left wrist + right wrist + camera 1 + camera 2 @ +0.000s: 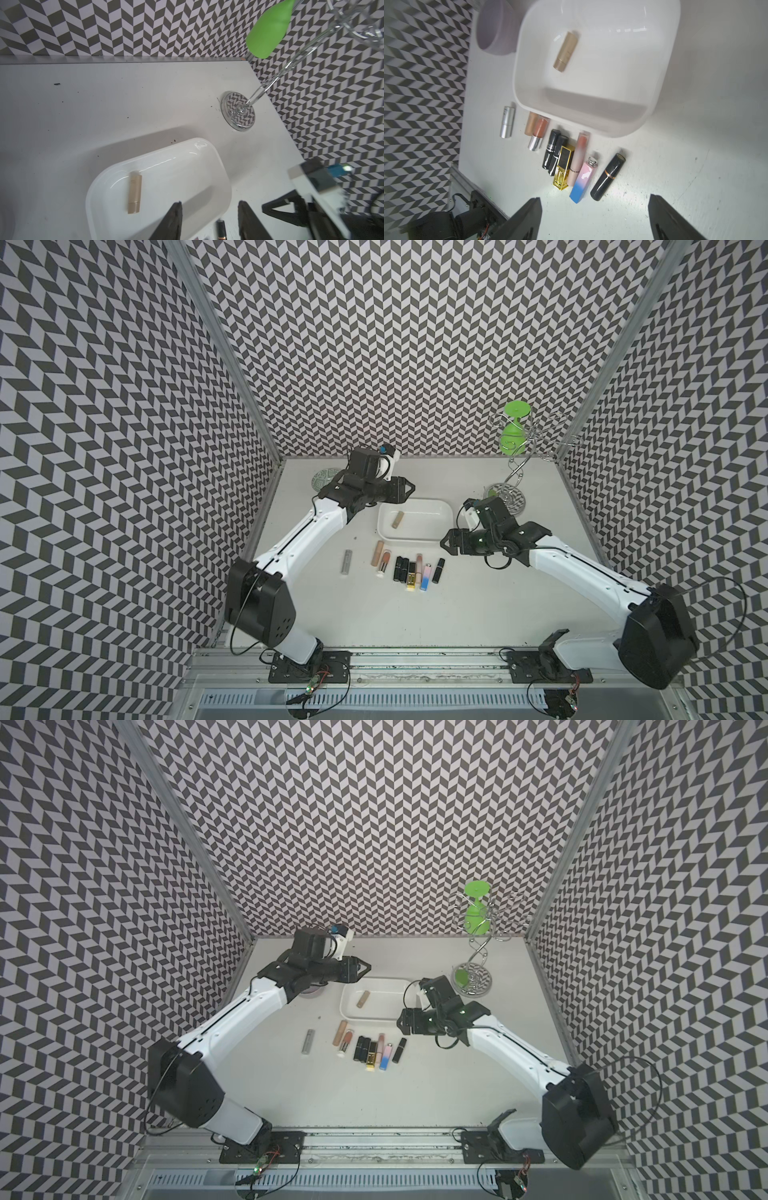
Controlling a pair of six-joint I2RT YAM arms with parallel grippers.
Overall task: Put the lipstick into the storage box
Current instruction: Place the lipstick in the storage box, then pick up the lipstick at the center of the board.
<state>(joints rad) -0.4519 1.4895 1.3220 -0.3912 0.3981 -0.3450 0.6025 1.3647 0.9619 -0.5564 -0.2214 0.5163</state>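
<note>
Beige lipstick (135,194) in white storage box (197,143), near left tool (209,203), parted, empty, right tool (595,198) wide, empty

- I see a green-patterned bowl (322,478) left of centre in a top view.
- A lilac bowl (494,31) fills my right wrist view's upper left.
- Right of centre, a chrome stand (512,499) carries an upturned green goblet (512,439).
- Chevron walls (415,344) ring the white table (415,614).

Box (428,522): plain white. Lipstick (397,519) inside: matte gold. Tabletop (457,605): white, dark specks. Walls (415,344): grey-and-white chevron pattern. Bowl (496,31): lilac. Cup (512,438): bright green.
</note>
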